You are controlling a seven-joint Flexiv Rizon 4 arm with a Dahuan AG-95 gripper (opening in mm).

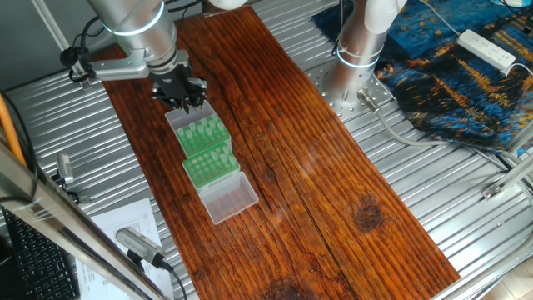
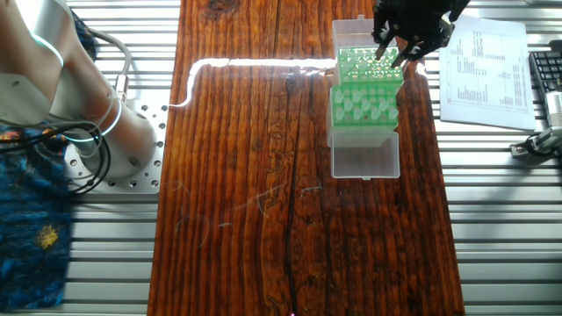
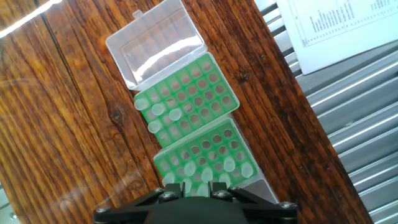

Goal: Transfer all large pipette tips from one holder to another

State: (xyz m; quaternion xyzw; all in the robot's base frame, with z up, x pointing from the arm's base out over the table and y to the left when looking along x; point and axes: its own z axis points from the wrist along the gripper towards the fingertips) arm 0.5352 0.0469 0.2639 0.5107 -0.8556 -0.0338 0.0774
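Hovering gripper — hand view shows pipette tips individually.

1. Two racks stand end to end, touching, on the counter, near one long edge.
2. The near rack lies just under the tool in the hand view; the far rack lies beyond it.
3. Each rack has an open lid at its outer end: the far lid lies flat on the counter, and the near lid sits beneath the tool.
4. The large pipette tips stand in the near rack's holes, mostly in the rows closest to the tool.
5. A few more tips stand along one side of the far rack.
6. A printed sheet lies off the counter, beside the racks.
7. The arm's base stands off the counter's opposite long edge.
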